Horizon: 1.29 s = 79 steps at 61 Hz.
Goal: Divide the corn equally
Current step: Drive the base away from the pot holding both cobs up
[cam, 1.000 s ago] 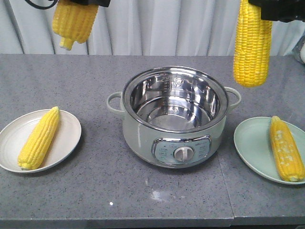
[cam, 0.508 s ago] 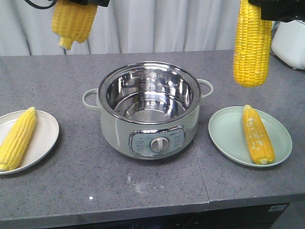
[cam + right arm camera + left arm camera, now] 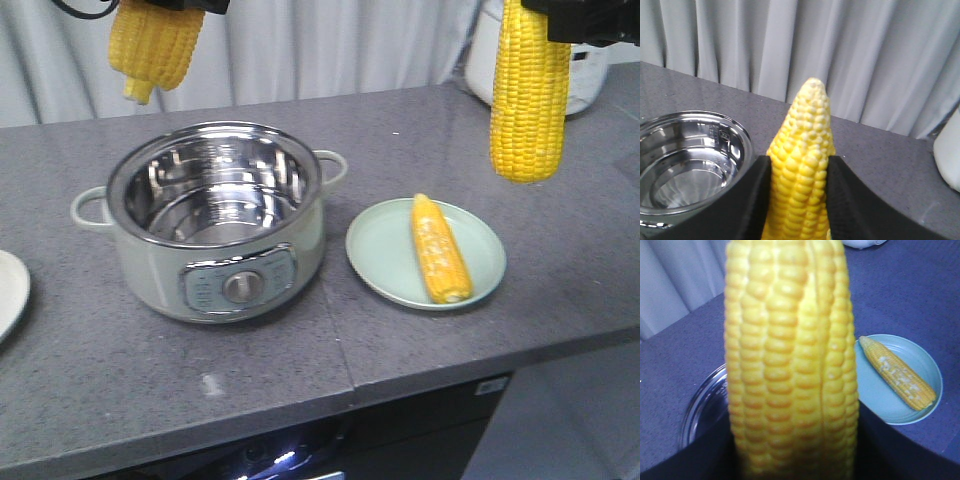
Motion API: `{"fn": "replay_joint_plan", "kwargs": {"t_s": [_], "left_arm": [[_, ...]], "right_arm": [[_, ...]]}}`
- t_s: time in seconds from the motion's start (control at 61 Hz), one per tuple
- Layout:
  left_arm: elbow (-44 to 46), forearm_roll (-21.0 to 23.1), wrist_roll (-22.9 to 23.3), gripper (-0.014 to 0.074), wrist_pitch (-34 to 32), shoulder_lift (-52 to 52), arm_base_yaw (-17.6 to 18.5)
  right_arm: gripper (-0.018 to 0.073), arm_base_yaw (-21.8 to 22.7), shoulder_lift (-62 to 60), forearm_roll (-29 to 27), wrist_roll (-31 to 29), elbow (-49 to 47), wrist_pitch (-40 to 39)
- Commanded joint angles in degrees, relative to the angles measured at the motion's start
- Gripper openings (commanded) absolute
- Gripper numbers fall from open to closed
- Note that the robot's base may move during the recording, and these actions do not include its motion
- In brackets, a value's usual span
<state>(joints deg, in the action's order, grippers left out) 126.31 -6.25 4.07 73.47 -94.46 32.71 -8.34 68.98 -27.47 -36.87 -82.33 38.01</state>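
Two corn cobs hang in the air in the front view. My left gripper (image 3: 792, 457) is shut on one cob (image 3: 155, 45) at the top left, in the air nearer the camera than the pot. My right gripper (image 3: 799, 200) is shut on the other cob (image 3: 530, 95), which hangs upright above the counter, to the right of the green plate (image 3: 380, 250). A third corn cob (image 3: 440, 248) lies on that plate. Black fingers (image 3: 752, 200) press the right-hand cob (image 3: 802, 165) on both sides. The left-hand cob (image 3: 790, 365) fills most of the left wrist view.
An empty steel electric pot (image 3: 215, 225) with a dial stands left of the green plate. Only a sliver of a white plate (image 3: 8, 290) shows at the left edge. A white appliance (image 3: 590, 60) sits at the back right. The counter's front edge (image 3: 400, 385) runs close below the plate.
The whole scene has slid left in the front view: the pot and green plate moved left, and the white plate with its cob went almost out of frame. Both held cobs keep their places.
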Motion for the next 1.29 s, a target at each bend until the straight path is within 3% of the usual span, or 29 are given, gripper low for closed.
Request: {"fn": "replay_joint_plan", "kwargs": {"t_s": [0.0, 1.278], "left_arm": [[1.42, -0.17, 0.49, -0.0006, -1.80, 2.13, 0.05], [1.42, -0.17, 0.49, -0.0006, -1.80, 2.13, 0.05]], "right_arm": [[-0.0006, 0.38, -1.29, -1.04, -0.30, -1.79, -3.93], [-0.0006, 0.38, -1.29, -1.04, -0.30, -1.79, -3.88]]}}
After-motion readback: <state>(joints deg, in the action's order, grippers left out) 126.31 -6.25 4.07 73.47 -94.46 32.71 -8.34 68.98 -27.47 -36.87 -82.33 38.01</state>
